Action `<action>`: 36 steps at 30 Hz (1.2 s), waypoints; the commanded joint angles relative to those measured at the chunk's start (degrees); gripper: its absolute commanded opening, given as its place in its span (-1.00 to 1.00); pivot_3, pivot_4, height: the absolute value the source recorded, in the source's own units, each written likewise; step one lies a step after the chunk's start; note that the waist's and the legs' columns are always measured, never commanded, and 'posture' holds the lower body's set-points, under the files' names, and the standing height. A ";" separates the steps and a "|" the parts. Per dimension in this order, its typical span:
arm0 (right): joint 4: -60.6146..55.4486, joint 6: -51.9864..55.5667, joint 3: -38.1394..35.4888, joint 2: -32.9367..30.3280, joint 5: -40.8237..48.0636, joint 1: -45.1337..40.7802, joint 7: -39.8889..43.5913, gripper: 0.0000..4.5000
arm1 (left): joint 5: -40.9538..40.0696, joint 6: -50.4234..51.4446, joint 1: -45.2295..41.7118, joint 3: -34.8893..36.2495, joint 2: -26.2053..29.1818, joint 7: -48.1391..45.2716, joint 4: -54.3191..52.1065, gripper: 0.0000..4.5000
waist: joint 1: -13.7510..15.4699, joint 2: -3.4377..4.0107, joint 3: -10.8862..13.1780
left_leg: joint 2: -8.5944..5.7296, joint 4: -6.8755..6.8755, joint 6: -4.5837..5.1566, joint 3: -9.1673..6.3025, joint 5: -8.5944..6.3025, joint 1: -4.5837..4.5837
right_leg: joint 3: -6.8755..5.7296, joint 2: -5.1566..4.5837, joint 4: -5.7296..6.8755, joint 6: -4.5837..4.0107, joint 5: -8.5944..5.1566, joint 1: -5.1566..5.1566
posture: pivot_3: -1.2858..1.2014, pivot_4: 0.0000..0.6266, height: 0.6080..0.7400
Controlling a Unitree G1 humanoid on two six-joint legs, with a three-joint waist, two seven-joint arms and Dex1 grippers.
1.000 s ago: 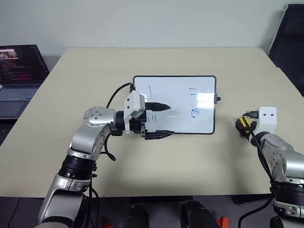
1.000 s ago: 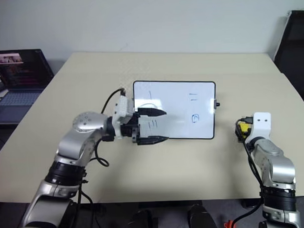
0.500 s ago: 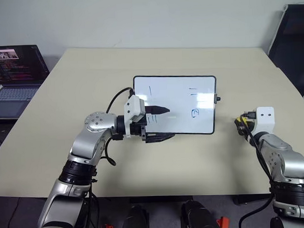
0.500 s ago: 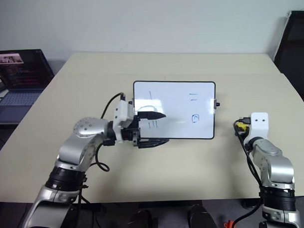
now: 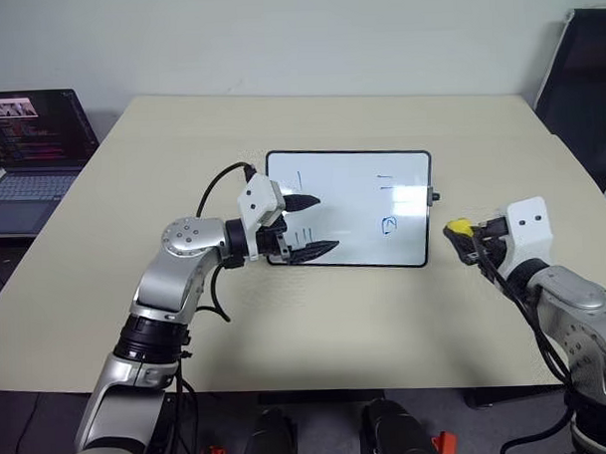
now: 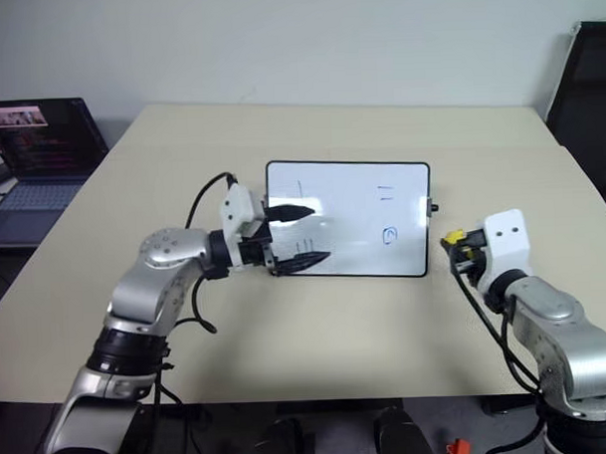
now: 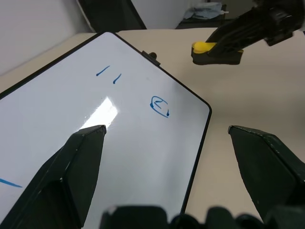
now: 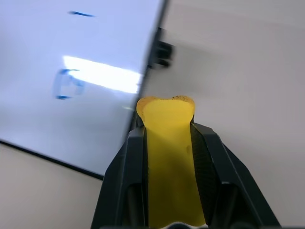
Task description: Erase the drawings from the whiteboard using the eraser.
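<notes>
Laptop (image 5: pixel 31 147) sits at your far left, clear of the work. Next, your left gripper (image 5: pixel 301 227) hangs with fingers spread over the near-left part of the whiteboard (image 5: pixel 361 175), closed on nothing. The drawings (image 5: pixel 389 225) lie on both halves of the board, untouched. Rightmost, your right gripper (image 5: pixel 471 239) pinches the eraser (image 5: pixel 456 226) just off the board's right edge, above the table (image 5: pixel 336 315). Since nothing clamps the board, a hard wipe could slide it; a shallow pinch might let the eraser twist loose.
</notes>
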 commanded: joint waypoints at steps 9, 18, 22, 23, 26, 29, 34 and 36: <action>11.72 -8.81 14.77 1.82 -8.86 -18.06 -2.26 -0.58 | 0.85 2.07 -3.74 0.57 -0.16 0.75 -0.83 1.00 | -0.02 0.00 0.00 | 0.00 0.00 0.00 -0.01 0.00 -0.04 | -0.03 0.00 -0.03 0.06 0.03 0.00 | 0.03 -0.52 1.00; 31.65 -21.42 20.10 5.22 -17.48 -28.51 -2.73 -0.58 | 0.30 3.93 -3.00 0.59 0.32 0.68 -3.81 1.00 | 0.03 0.01 0.00 | 0.00 -0.01 0.00 -0.03 0.00 -0.24 | -0.08 0.00 0.00 0.30 0.17 -0.22 | 0.03 -0.52 1.00; 35.16 -22.69 22.85 4.68 -19.71 -28.39 0.52 -0.58 | 0.07 4.63 -2.40 0.83 0.64 0.67 -5.11 1.00 | 0.04 0.01 0.00 | 0.00 -0.04 0.00 -0.04 0.00 -0.26 | -0.09 0.00 -0.01 0.29 0.17 -0.23 | 0.03 -0.52 1.00; 34.72 -22.02 23.64 4.21 -19.91 -27.87 1.85 -0.58 | 0.07 4.83 -2.38 0.89 0.66 0.76 -5.30 1.00 | 0.04 0.01 0.00 | 0.00 -0.04 0.00 -0.04 0.00 -0.25 | -0.09 0.00 0.00 0.30 0.17 -0.22 | 0.03 -0.52 1.00; 33.54 -20.79 24.55 3.61 -20.25 -26.90 4.19 -0.58 | 0.10 5.23 -2.35 1.04 0.71 0.92 -5.61 1.00 | 0.04 0.01 0.00 | 0.01 0.00 0.01 -0.05 0.00 -0.22 | -0.09 0.00 0.05 0.31 0.17 -0.21 | 0.03 -0.52 1.00; 33.33 -20.99 24.71 3.06 -21.48 -26.59 4.67 -0.60 | 0.28 5.48 -2.10 1.24 0.97 1.12 -5.48 1.00 | 0.04 0.01 0.00 | 0.00 0.10 0.01 -0.06 0.01 -0.21 | -0.09 0.01 0.13 0.31 0.17 -0.20 | 0.03 -0.52 1.00; 35.69 -23.28 22.44 2.45 -26.22 -27.84 0.86 -0.61 | 1.23 5.50 -1.16 0.96 2.81 0.13 -4.25 1.00 | 0.04 0.01 0.00 | 0.00 0.26 0.01 -0.06 0.01 -0.21 | -0.07 0.01 0.14 0.30 0.18 -0.15 | 0.03 -0.52 1.00; 34.76 -22.07 22.79 2.42 -25.75 -27.09 2.75 -0.62 | 0.98 5.87 -0.60 0.80 3.49 -0.31 -4.42 1.00 | 0.04 0.01 0.00 | 0.00 0.28 0.01 -0.06 0.01 -0.21 | -0.07 0.01 0.14 0.30 0.18 -0.14 | 0.03 -0.52 1.00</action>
